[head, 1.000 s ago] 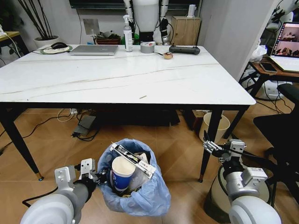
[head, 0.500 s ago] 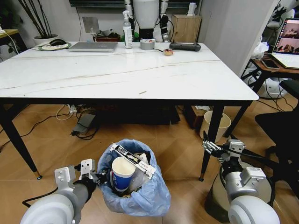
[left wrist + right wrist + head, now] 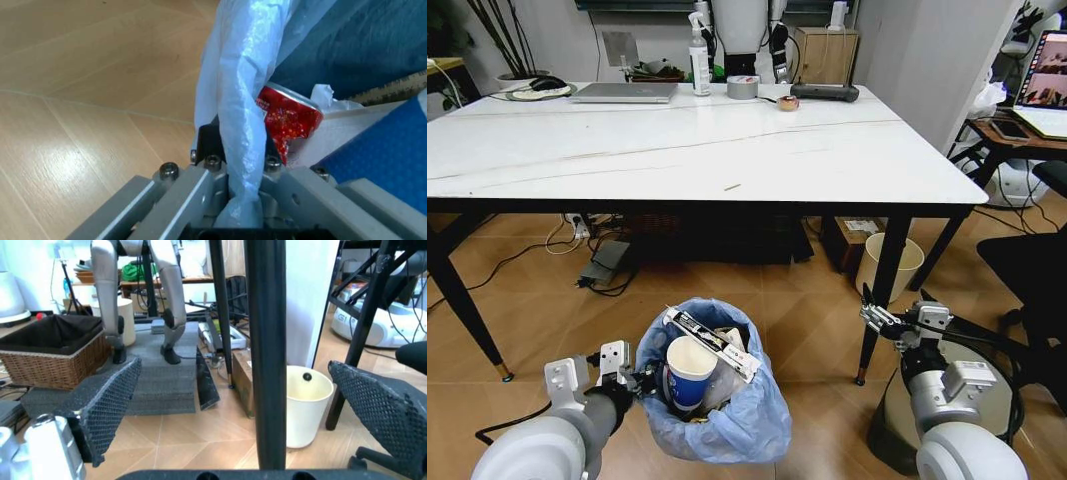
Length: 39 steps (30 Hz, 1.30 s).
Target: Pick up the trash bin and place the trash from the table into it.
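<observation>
Gripping the trash bin (image 3: 717, 385) at its left rim, the left gripper (image 3: 632, 380) is clamped on the thin blue bag (image 3: 243, 100) folded over the edge; the bin hangs off the floor near the robot, in front of the table (image 3: 677, 150). Judging by looks, the bin is light but the liner is soft and slippery, so the hold should pinch bag and hard rim together, and the loose blue cup (image 3: 689, 370), torn cardboard (image 3: 712, 343) and red can (image 3: 287, 117) could shift if it tilts. Right gripper (image 3: 877, 318) hangs low at right beside the table leg (image 3: 265, 350), fingers spread wide and empty, arm bent and idle.
</observation>
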Tool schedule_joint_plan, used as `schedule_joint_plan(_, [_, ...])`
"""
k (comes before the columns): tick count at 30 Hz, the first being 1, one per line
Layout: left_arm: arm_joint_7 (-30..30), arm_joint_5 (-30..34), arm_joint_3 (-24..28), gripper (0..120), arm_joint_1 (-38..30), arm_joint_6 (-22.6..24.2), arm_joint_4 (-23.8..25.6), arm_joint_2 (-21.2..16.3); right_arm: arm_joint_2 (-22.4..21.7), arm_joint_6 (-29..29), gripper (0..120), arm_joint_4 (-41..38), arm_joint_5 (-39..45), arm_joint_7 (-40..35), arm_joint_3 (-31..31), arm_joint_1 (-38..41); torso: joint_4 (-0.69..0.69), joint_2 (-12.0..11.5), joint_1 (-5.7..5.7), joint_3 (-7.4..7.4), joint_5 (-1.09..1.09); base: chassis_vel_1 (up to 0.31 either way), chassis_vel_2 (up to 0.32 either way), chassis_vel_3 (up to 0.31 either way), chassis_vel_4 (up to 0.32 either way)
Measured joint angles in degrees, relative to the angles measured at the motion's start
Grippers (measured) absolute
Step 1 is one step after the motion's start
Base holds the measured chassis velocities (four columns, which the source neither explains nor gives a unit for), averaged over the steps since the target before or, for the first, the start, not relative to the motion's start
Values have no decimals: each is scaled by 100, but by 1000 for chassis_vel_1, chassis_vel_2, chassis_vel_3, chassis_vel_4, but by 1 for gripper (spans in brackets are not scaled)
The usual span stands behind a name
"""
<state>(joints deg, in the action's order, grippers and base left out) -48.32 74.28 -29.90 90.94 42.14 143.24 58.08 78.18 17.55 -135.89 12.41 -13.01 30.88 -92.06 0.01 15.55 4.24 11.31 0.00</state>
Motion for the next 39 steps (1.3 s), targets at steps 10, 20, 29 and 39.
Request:
schedule_joint_plan(10, [6,-3,8,0,-18,0,0,7,9,4,100,-3,-3,6,12,4,0,-239,-63,-176,0,0,0,0,0])
schedule_joint_plan(20, [12,-6,4,0,-20,0,0,5,43,5,100,27,-51,12,-41,16,0,-473,-114,-358,0,0,0,0,0])
schedule_joint_plan(29, [16,-8,13,0,-30,0,0,11,28,4,100,49,-53,13,-55,36,0,-641,-144,-496,0,0,0,0,0])
schedule_joint_plan(39, [29,-8,1,0,-60,0,0,-15,35,-6,100,136,-49,13,-99,128,0,-894,-190,-704,0,0,0,0,0])
